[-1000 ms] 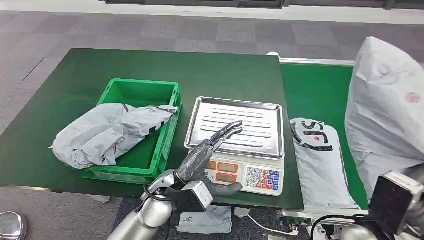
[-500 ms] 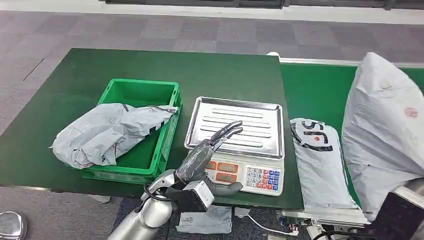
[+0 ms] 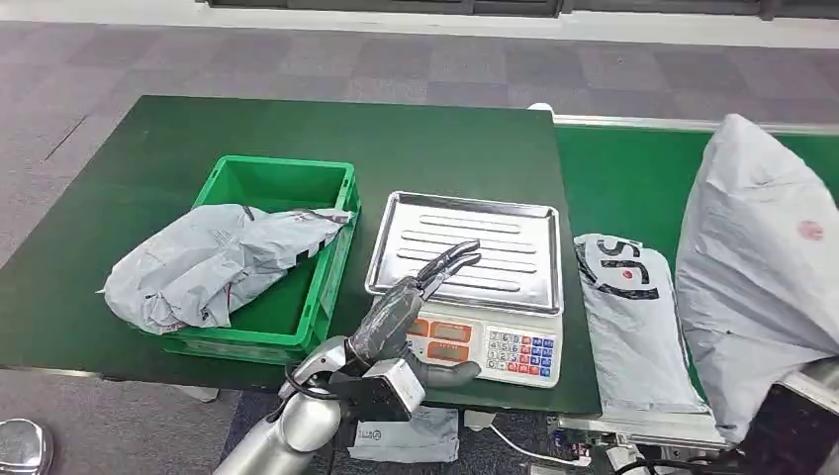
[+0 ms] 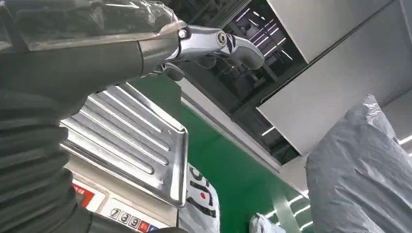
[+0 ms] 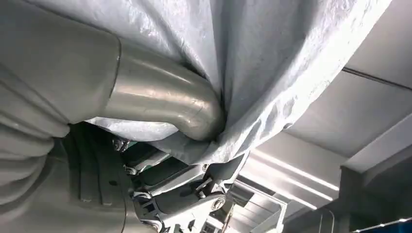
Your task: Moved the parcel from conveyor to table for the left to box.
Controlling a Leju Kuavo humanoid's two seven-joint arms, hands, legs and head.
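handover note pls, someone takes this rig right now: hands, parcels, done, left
Right hand grips a big grey parcel, raised above the conveyor.
Left hand holds nothing, fingers spread, over the near edge of the scale.
A second grey parcel lies flat on the conveyor. A third parcel lies across the green box, partly over its rim.
Done: the big parcel is picked up.
Left: set it on the table, then the left hand boxes it.
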